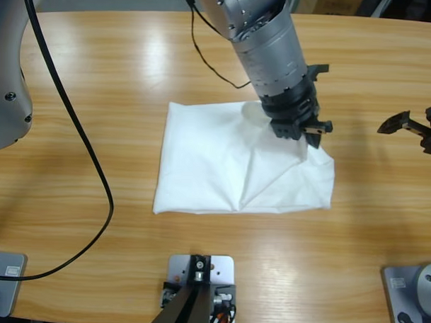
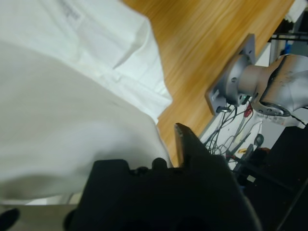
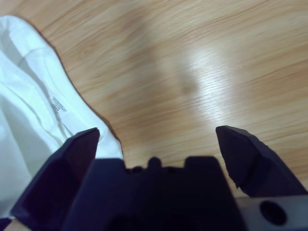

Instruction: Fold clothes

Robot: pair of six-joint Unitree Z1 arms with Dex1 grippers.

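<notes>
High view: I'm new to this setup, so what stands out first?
A white T-shirt, folded into a rough rectangle, lies mid-table. The left gripper comes down from the top onto its right edge, cloth bunched at its jaws. The right gripper waits open over bare wooden table at the right edge.

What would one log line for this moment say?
left gripper: on T-shirt, releasing fold | right gripper: open, over bare table
</notes>
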